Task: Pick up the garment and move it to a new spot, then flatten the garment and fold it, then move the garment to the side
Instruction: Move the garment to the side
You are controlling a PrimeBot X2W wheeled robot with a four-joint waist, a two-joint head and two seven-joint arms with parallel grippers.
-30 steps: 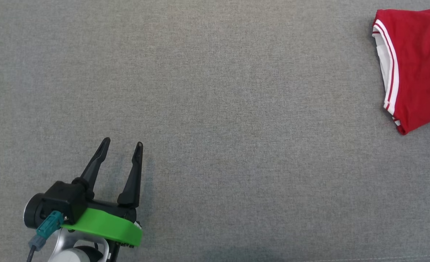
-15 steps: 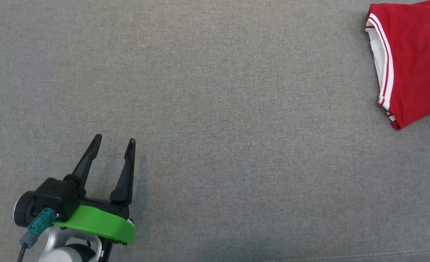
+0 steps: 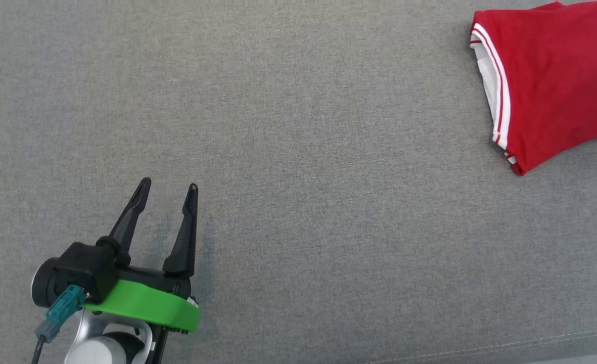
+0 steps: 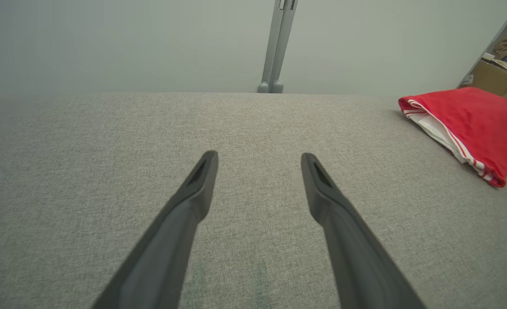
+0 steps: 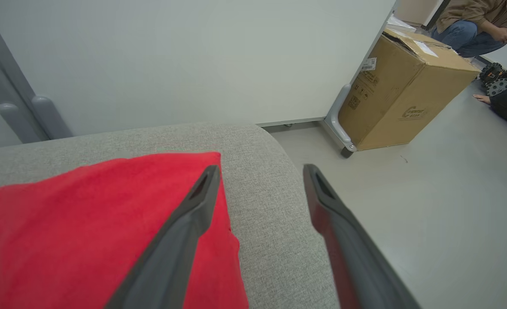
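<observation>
Hovering low over the bare grey cloth of the counter point(image 3: 328, 202), the left tool point(image 3: 170, 183) is standing with its jaws spread wide, pinching nothing and touching nothing that can be made out. The garment is lying well apart from it, far off to its right.

The right tool point(image 5: 261, 168) is likewise standing with its jaws fully spread. It is hanging over the near corner of the red garment point(image 5: 86, 231), and the gap between its jaws is showing plain counter cloth, so no fabric is being gripped. Whether it is brushing the cloth cannot be told.

The garment is resting as a compact, layered bundle at the right end of the counter, close to the rounded edge, with a white-striped hem showing along its left side in the head view. Beyond that edge the floor point(image 5: 429, 206) is carrying a cardboard box point(image 5: 403, 98), and a person point(image 5: 472, 21) is sitting farther back.

Judging from this, the lifting, flattening and folding are looking done, and the bundle is already sitting off to the side. Little is appearing to be left beyond drawing the right tool clear.
</observation>
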